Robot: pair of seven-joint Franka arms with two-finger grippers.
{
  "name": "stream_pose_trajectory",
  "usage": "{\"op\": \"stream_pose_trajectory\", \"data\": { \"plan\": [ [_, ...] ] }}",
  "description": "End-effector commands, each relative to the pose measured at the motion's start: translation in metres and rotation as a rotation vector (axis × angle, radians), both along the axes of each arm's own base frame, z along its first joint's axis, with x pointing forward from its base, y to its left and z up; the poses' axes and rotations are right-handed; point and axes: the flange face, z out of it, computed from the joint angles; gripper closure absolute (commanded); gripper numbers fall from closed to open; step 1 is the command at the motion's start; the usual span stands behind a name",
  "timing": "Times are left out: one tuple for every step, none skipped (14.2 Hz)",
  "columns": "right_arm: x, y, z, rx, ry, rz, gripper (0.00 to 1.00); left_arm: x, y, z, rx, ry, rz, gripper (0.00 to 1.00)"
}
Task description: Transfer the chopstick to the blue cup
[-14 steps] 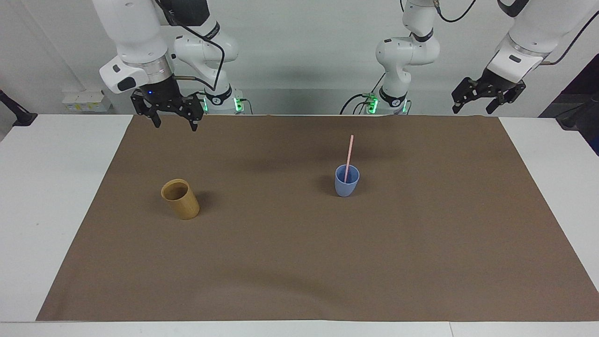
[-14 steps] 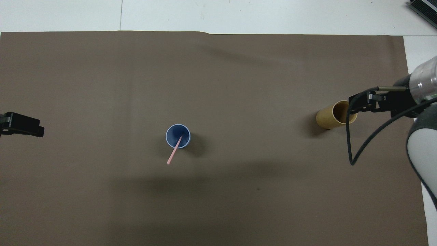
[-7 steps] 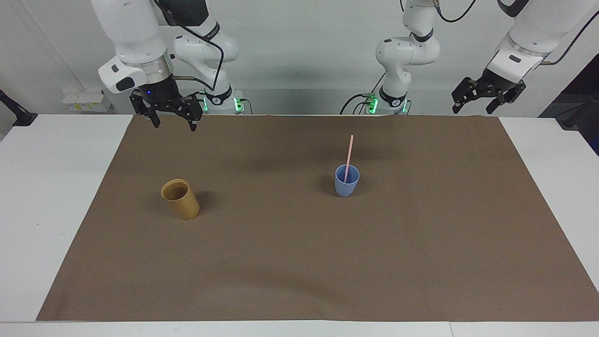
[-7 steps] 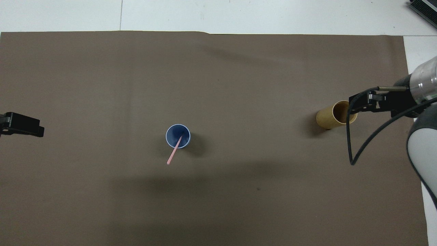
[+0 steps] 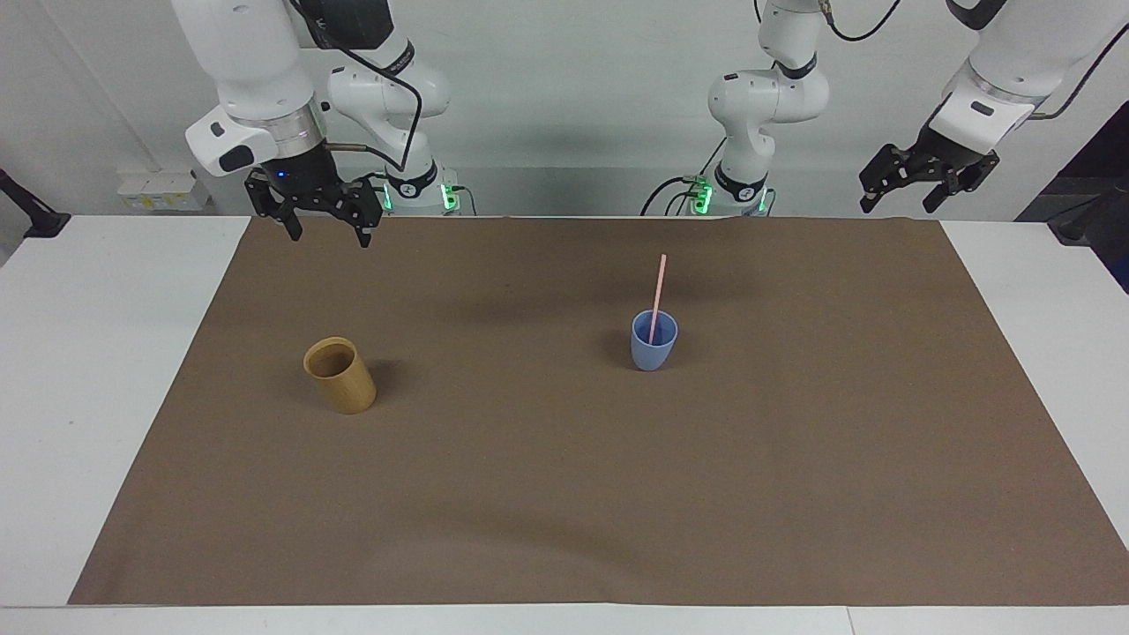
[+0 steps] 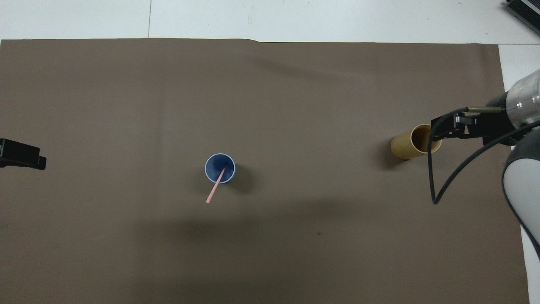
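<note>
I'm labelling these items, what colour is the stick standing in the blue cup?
Pale pink. The chopstick shows best in the facing view, rising from the blue cup.

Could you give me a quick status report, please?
Both end effectors open, raised, empty: left, right. Chopstick standing in blue cup. Nothing obstructing.

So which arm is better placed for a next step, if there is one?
Neither is needed: the chopstick stands in the blue cup. The left claw and right claw hang open, far from it; if one must act, left, marginally.

even bright overhead light, soft shadows on mat (image 5: 564,494) (no glare), pics sharp.
</note>
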Motion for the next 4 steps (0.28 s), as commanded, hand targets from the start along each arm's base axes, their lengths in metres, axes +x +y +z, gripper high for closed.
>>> {"op": "stream_pose_trajectory", "data": {
  "plan": [
    [-0.0025,-0.0027,0.0000,0.023,-0.004,0.019,0.00,-0.0039,-0.0005,0.0052,0.008,-0.009,-0.001,0.00],
    [-0.0025,-0.0027,0.0000,0.023,-0.004,0.019,0.00,-0.0039,-0.0021,0.0045,0.008,-0.007,-0.006,0.00],
    [-0.0025,-0.0027,0.0000,0.023,-0.004,0.019,0.00,-0.0041,-0.0029,0.0044,0.008,-0.006,-0.009,0.00],
    [-0.0026,-0.0018,0.0000,0.023,-0.004,0.020,0.00,-0.0042,-0.0036,0.0044,0.008,-0.006,-0.010,0.00]
  ]
}}
